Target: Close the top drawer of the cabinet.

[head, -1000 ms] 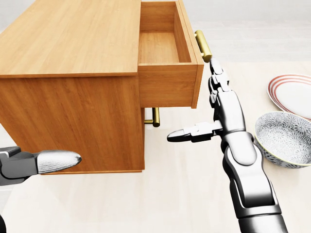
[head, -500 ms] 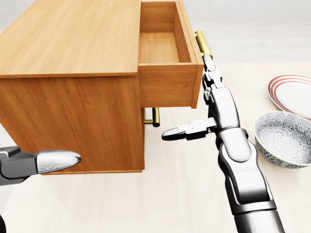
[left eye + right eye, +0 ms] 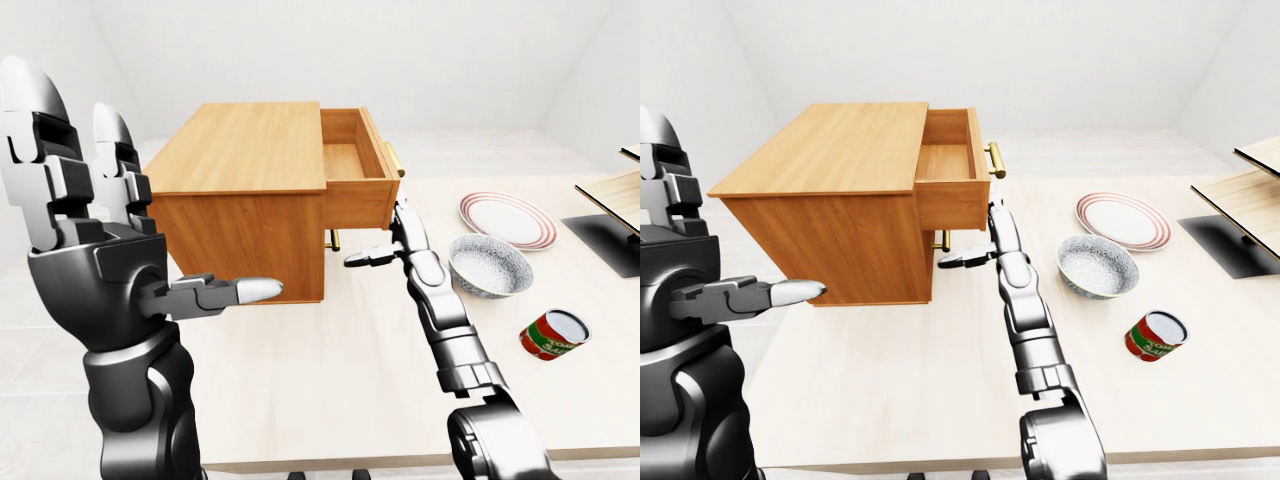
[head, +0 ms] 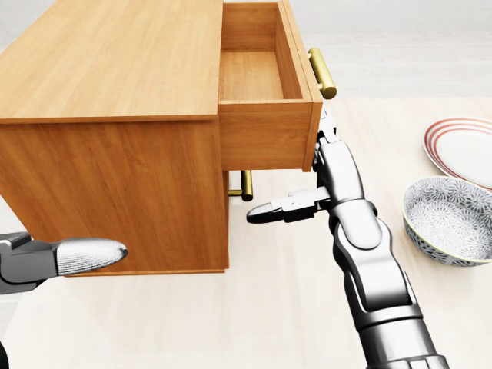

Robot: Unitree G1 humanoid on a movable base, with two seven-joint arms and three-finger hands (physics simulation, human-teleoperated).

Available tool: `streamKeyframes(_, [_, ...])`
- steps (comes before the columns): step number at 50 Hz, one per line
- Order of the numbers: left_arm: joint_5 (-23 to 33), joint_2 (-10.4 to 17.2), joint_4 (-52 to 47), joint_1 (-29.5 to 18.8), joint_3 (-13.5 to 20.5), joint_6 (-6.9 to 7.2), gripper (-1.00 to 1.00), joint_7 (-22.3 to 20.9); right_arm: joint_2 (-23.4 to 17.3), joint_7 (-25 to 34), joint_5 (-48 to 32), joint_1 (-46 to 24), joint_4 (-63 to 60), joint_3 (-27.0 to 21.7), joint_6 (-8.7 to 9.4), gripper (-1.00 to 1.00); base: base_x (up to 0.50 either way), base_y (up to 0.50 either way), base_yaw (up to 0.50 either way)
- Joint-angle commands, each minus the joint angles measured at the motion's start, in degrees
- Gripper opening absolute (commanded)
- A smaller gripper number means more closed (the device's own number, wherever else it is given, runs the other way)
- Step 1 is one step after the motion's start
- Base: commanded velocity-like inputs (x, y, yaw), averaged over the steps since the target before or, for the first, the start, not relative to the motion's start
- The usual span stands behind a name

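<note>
The wooden cabinet (image 4: 115, 84) stands on the table, its top drawer (image 4: 261, 77) pulled out toward the right of the head view and empty inside. The drawer's brass handle (image 4: 322, 73) sits on its right face. My right hand (image 4: 332, 173) is open, its fingers pointing up against the drawer's front panel just below the handle and its thumb (image 4: 280, 207) sticking left under the drawer. My left hand (image 3: 110, 230) is open and raised at the left, away from the cabinet; only its thumb (image 4: 88, 255) shows in the head view.
The lower drawer's brass handle (image 4: 246, 185) shows under the open drawer. A patterned bowl (image 4: 450, 219) and a red-rimmed plate (image 4: 465, 150) lie right of my right arm. A red can (image 3: 553, 333) lies nearer the table edge. A wooden board over a dark mat (image 3: 610, 200) is at the far right.
My right hand has moved left, from beside the handle's end to the drawer's front panel below the handle. The drawer and left hand have not visibly moved.
</note>
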Motion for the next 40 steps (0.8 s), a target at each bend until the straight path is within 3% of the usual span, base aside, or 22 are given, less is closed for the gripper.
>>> streamKeyframes(1, [0.0,0.0,-0.3,0.0,0.0,0.0,1.0,0.0,0.4,0.2,0.3,-1.2,2.6,0.3,0.0,1.0,0.0,0.0,0.0])
streamKeyframes(40, [-0.1,0.0,0.5,0.0,0.0,0.0,1.0,0.0,3.4,1.8,-1.5,-2.5,-4.5,2.9,0.0,1.0,0.0,0.0,0.0])
